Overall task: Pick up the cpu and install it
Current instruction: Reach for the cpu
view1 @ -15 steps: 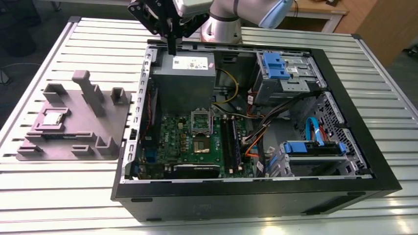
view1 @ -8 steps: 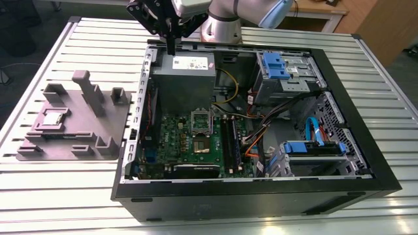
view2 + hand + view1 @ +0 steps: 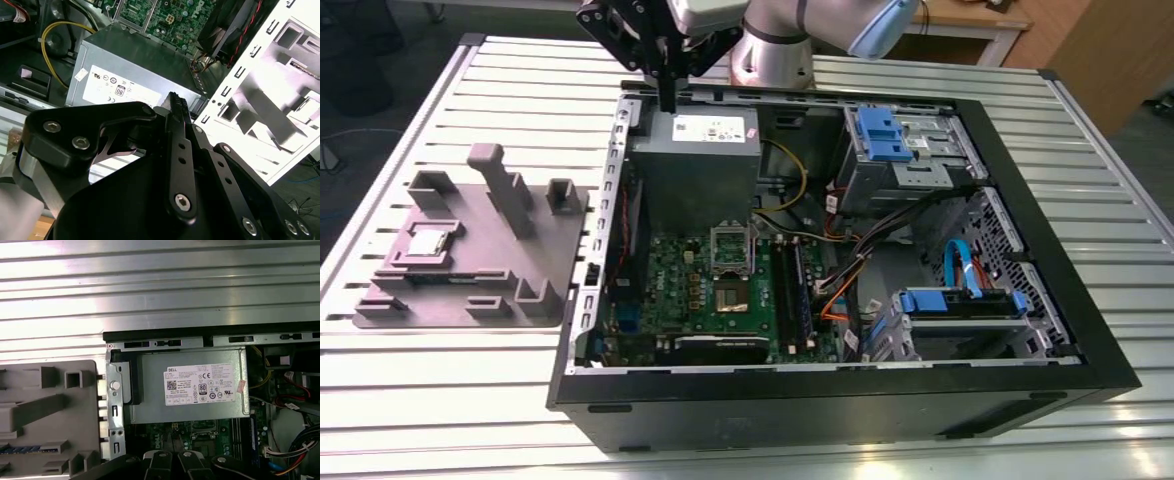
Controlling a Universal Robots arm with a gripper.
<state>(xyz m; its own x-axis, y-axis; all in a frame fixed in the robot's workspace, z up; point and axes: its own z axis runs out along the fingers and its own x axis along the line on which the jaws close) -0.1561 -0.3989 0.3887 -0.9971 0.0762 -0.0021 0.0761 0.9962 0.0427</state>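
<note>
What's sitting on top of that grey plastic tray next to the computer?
A small square silvery cpu lies on the grey tray, among the tray's own upright blocks. Whatever is under the chip is covered.

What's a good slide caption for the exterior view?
Shut gripper hangs near the power supply in the open PC case; cpu lies in the grey fixture at the exterior view's left.
</note>
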